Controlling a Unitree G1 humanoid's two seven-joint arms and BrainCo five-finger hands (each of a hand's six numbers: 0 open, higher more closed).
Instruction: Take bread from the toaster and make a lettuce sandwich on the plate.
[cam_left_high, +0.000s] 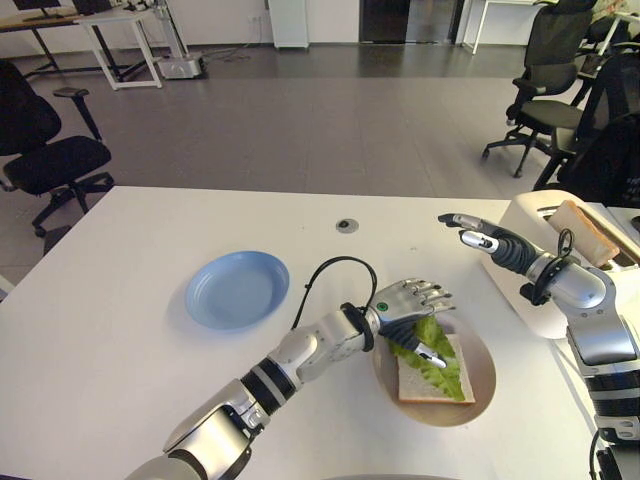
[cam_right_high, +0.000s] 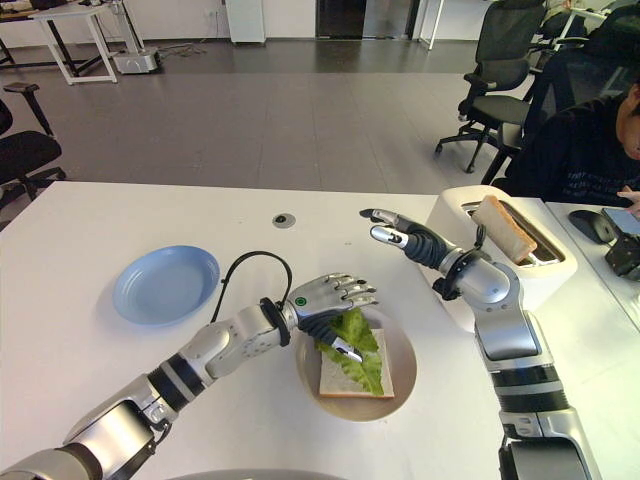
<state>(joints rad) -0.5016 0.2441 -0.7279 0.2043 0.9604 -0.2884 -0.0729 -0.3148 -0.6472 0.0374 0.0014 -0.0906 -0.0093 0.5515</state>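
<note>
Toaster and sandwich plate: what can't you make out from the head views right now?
Toaster: left eye view, cut off by the right edge; right hand and forearm cover its front.
Lettuce: both views, left hand covers its upper end, so grip cannot be told.
Bottom bread: both views, mostly hidden under the lettuce.

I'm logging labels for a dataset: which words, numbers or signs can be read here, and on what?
None can be read.
The toaster, the tan plate and the blue plate show plain surfaces without print.
The left hand has a green dot at its wrist, no letters.
</note>
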